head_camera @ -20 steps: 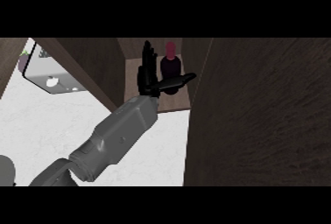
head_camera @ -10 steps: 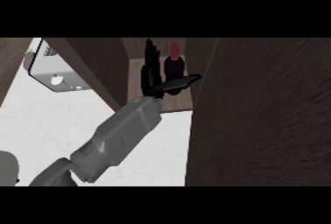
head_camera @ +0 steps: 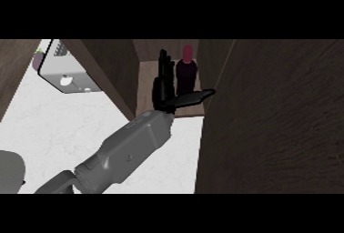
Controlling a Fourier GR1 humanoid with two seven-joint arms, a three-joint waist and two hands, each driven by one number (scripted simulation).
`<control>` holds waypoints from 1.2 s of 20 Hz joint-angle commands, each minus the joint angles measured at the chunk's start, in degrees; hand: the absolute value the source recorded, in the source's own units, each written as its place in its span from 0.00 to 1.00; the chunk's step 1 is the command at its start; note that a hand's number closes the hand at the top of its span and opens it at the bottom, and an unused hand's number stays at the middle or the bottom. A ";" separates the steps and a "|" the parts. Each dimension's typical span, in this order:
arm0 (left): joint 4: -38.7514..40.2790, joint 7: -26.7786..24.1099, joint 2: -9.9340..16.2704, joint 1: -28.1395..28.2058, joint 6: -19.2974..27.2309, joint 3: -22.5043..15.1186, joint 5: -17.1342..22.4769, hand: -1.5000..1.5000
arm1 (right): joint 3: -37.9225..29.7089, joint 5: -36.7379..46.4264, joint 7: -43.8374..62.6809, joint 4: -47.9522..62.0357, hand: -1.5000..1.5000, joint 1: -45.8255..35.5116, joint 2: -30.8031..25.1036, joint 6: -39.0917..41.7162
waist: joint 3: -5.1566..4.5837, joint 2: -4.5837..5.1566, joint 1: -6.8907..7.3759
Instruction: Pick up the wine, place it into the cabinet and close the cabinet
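Observation:
The wine bottle (head_camera: 187, 73), dark with a red top, stands upright inside the open cabinet on its light wooden shelf (head_camera: 147, 73). My left hand (head_camera: 164, 93) is inside the cabinet just left of the bottle. Its fingers (head_camera: 163, 68) point straight up along the bottle's side, and its thumb (head_camera: 196, 96) stretches right across the bottle's foot. The hand is open and not curled round the bottle. Whether it touches the bottle I cannot tell. My right hand does not show.
The cabinet's dark wooden door (head_camera: 282, 118) stands open and fills the right side. The cabinet's left wall (head_camera: 111, 68) runs beside my forearm. A white appliance (head_camera: 64, 70) sits on the pale counter (head_camera: 53, 127) at the upper left. A grey rounded shape (head_camera: 8, 173) shows at the lower left edge.
The fingers still point straight up beside the bottle. The bottle stays upright on the shelf. The whole scene has shifted slightly in the frame.

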 commanded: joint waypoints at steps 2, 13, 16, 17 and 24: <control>-2.34 -2.73 -0.12 3.38 -0.72 -2.90 -0.89 0.00 | -2.00 -1.82 0.34 -2.23 0.00 1.45 -0.41 -0.23 | 0.02 -0.30 1.21; -8.17 -4.43 -0.12 10.50 0.25 0.47 -9.81 0.00 | -1.19 0.24 4.09 -6.14 0.00 2.04 -0.76 -2.26 | 0.02 -0.82 3.33; -10.61 -0.35 3.43 9.57 0.01 2.24 -12.24 0.00 | -4.93 -2.86 4.73 -2.75 0.00 -1.34 -1.96 -1.96 | 0.03 -0.80 3.75; -17.12 -3.39 1.24 14.67 4.21 0.35 -14.52 0.00 | -3.39 -1.21 4.87 -3.67 0.00 -0.97 -1.59 -2.38 | 0.03 -0.95 4.07; -30.98 0.95 8.59 23.16 2.05 -1.41 -21.60 0.00 | -1.47 0.90 1.08 -3.03 0.00 4.10 -0.60 -1.09 | 0.04 -0.97 4.14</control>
